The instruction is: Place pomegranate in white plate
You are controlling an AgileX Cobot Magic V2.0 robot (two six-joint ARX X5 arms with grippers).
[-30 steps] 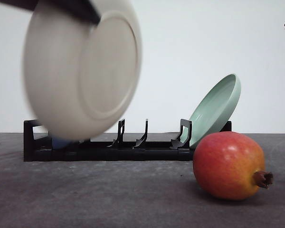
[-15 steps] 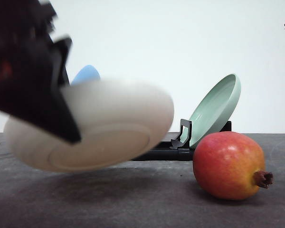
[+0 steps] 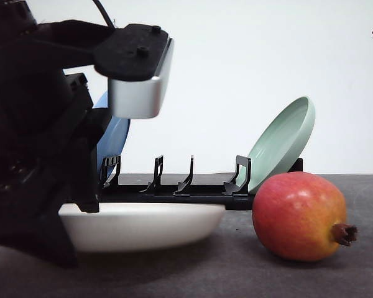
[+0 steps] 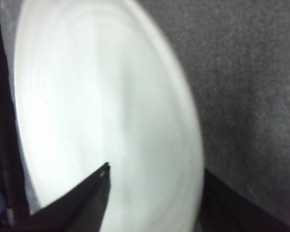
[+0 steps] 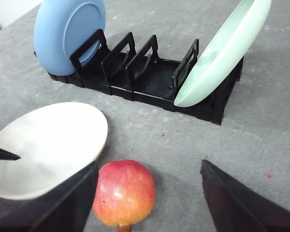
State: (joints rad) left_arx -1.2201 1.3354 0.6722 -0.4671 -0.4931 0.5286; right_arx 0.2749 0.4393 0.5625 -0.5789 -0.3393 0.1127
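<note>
Because the fruit needs a flat, open dish to land in, the white plate (image 3: pixel 143 226) is lying face up on the bench (image 3: pixel 236 273), in front of the black rack (image 3: pixel 193 186), and not standing in a slot; the left gripper (image 4: pixel 152 195) is straddling its rim, one finger showing over the inside of the dish and the other outside it, and its jaws are opening to let go of the white plate; the pomegranate (image 3: pixel 298 216) is sitting on the bench just beside the plate's edge, on the robot's right of it, its brown crown pointing away from the plate, so the transfer is looking like a short one; the right gripper (image 5: pixel 147 193) is hovering above the fruit with its jaws spread wide and nothing between them, seemingly poised to come down on it; as a judgement, the plate is ready and the picking of the fruit is not yet begun; counting, one pomegranate is lying out, and three plates are in sight: one white on the bench, one blue plate (image 5: pixel 67 31) standing at one end of the rack, one pale green plate (image 5: pixel 222 53) leaning at the other; one rack is holding them, its middle slots bare.
</note>
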